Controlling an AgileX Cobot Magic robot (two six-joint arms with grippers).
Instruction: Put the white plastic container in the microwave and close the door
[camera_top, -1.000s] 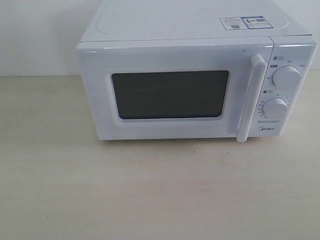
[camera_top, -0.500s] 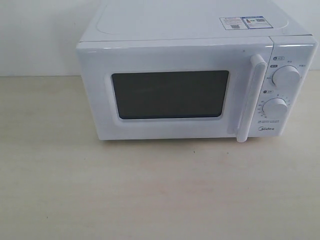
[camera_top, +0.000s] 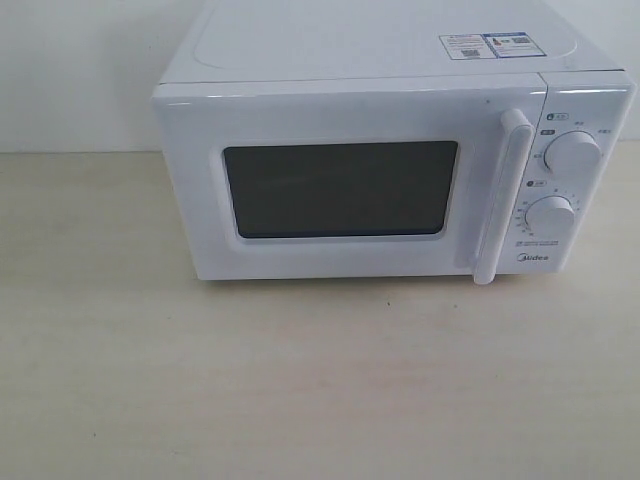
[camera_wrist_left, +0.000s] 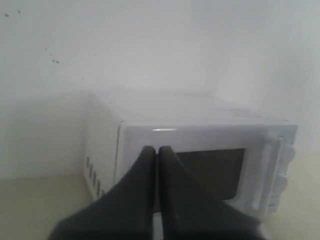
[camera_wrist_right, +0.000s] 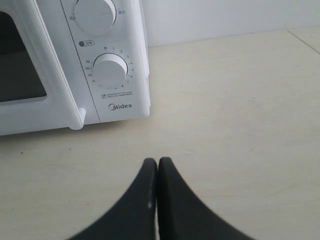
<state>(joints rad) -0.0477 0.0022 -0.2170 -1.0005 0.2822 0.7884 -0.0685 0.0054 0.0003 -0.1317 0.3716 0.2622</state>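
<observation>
The white Midea microwave stands at the back of the pale wooden table, with its door shut, a dark window and a vertical bar handle. Two round dials sit on its right panel. No white plastic container shows in any view. Neither gripper appears in the exterior view. My left gripper is shut with nothing in it, some way off from the microwave and facing its front left corner. The right gripper is also shut and holds nothing, hovering over the table in front of the dial panel.
The pale wooden table spreads in front of the microwave and to both sides. A white wall rises behind it. A table edge shows far right in the right wrist view.
</observation>
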